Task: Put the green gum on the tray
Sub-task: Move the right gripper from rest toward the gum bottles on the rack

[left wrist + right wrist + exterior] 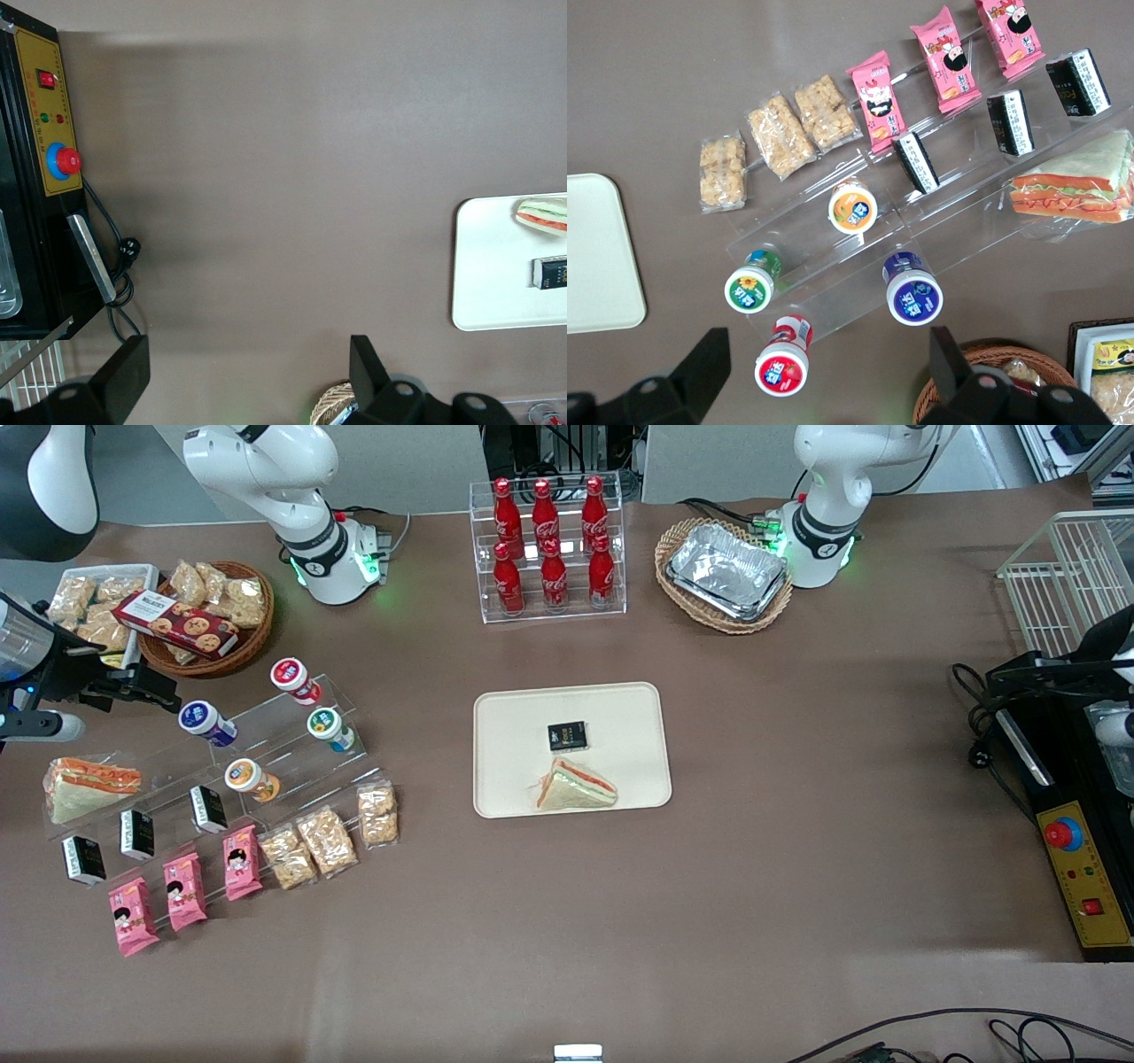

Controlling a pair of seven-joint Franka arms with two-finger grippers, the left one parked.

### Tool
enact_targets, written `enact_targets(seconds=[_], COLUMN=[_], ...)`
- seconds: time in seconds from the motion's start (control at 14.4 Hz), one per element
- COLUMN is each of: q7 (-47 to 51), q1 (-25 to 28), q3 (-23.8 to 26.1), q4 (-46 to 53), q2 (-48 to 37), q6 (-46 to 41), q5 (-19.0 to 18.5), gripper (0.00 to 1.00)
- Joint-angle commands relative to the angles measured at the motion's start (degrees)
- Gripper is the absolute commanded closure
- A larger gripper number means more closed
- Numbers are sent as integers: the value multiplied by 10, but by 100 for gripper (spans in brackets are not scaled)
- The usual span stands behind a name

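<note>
one green gum (330, 728) upright on clear stand, lid up, gripper (824, 359) spread wide above, tray (505, 779) apart

Right arm: reaches in over the working arm's end of the table, wrist camera looking down.
Gripper (824, 363): held above the table, fingers (704, 359) spread apart, holding nothing.

Right arm (266, 465): glossy white rounded shell, black ring with a white mark at the joint, green light at its base (341, 558), upper left of the front view. Gripper (133, 684) at the left edge is black (boxy, a clear grey housing above it). Wrist view: two dark fingers (700, 367), wide apart.
</note>
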Motion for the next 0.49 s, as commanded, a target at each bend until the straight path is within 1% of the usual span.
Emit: enact_targets(seconds=[0.0, 0.42], q7=[-7, -7], q1=[1, 2], q3=[-4, -2], q4=[12, 12], q2=[2, 3], q6=[2, 2], q5=[7, 11], gripper=[0, 0])
